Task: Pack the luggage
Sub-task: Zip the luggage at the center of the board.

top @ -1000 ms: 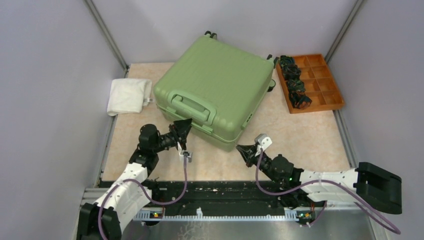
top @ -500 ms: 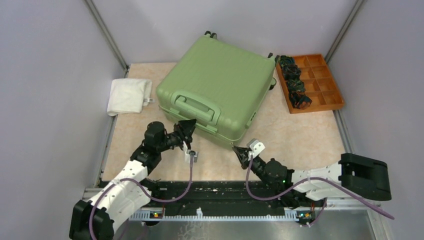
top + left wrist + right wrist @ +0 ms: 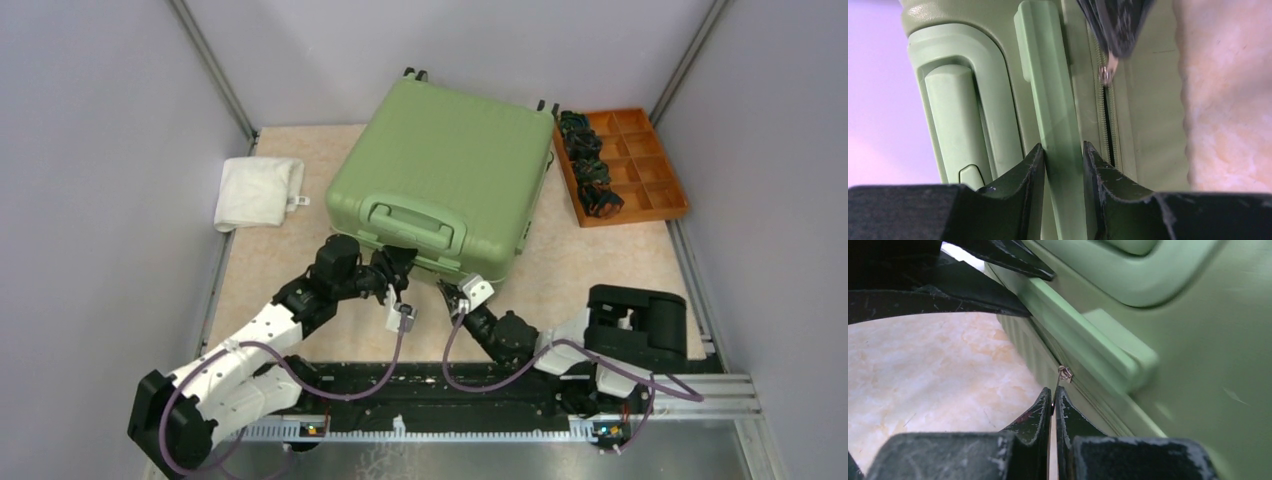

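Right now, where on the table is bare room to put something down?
One bare patch of table lies between the suitcase, the tray and the right arm; another between the towel and the left arm. Crowded: the suitcase's near side, where the left gripper and right gripper meet.

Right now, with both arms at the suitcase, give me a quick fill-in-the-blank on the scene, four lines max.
1. The luggage lies flat, its shell ___.
2. The right gripper pinches the metal pull of the ___.
3. The left gripper clamps a raised green bar beside the carry ___.
4. In the top view, the folded white cloth lies ___ of the luggage.
Missing: closed; zipper; handle; left.
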Motion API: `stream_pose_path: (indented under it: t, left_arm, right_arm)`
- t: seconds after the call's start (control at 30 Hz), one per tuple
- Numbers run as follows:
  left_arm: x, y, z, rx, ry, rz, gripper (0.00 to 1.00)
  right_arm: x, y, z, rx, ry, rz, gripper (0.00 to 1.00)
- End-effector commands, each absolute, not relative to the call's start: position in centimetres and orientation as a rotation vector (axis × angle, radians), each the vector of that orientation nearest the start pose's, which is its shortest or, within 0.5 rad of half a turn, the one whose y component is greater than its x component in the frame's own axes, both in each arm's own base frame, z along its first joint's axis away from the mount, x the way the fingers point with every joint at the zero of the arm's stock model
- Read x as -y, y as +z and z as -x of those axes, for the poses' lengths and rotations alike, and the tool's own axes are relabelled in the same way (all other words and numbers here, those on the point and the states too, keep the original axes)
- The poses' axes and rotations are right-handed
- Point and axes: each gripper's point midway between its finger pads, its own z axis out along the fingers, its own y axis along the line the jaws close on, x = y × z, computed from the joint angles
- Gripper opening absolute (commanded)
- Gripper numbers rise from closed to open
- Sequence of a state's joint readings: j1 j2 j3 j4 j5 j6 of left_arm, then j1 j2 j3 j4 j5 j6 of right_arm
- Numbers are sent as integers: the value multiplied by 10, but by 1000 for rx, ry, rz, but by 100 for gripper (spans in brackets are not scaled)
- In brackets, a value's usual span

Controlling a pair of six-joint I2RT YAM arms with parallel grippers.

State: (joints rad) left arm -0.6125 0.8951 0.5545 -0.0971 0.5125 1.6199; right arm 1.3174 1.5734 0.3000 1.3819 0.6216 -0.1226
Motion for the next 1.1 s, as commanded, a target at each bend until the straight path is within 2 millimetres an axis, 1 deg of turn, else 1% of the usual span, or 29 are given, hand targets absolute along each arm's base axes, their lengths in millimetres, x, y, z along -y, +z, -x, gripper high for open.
stream_pose_path:
  t: [0.0,0.13,0.37,0.53,0.57,0.63,0.73,0.83,0.9,0.93,0.97,1.0,1.03,1.07]
  left_arm:
    - [284,327,-224,-186,181,-1622,0]
    - [304,343,-228,-248,99,-1609,0]
    - [334,362,-244,-398,-45,-1561,0]
    - [349,380,-263,-542,-147,-1473,0]
    - [352,387,-267,-559,-162,-1456,0]
    - [358,390,-272,-584,-185,-1444,0]
    - [366,391,-277,-599,-201,-1441,0]
    - [372,386,-278,-611,-204,-1459,0]
    - [370,385,-277,-623,-193,-1469,0]
    - [366,385,-278,-651,-185,-1461,0]
    - [360,385,-280,-688,-173,-1446,9]
    - [353,384,-281,-725,-162,-1439,31]
    - [344,379,-280,-773,-162,-1442,51]
    - [334,375,-278,-816,-172,-1446,62]
  right_arm:
    - [-374,205,-165,-1158,804,482,0]
    - [-391,199,-169,-1157,805,494,0]
    - [-407,208,-178,-1120,838,496,0]
    - [-418,208,-174,-1091,873,540,0]
    - [-421,208,-172,-1083,881,552,0]
    - [-427,208,-167,-1064,902,581,0]
    - [-431,207,-164,-1052,906,602,0]
    - [-432,207,-164,-1051,898,604,0]
    - [-424,208,-167,-1069,884,577,0]
    - [-417,206,-169,-1086,866,560,0]
    - [-406,202,-173,-1113,839,544,0]
    - [-397,200,-176,-1132,816,523,0]
    - [-388,197,-178,-1155,800,502,4]
    - [-380,194,-180,-1176,792,480,17]
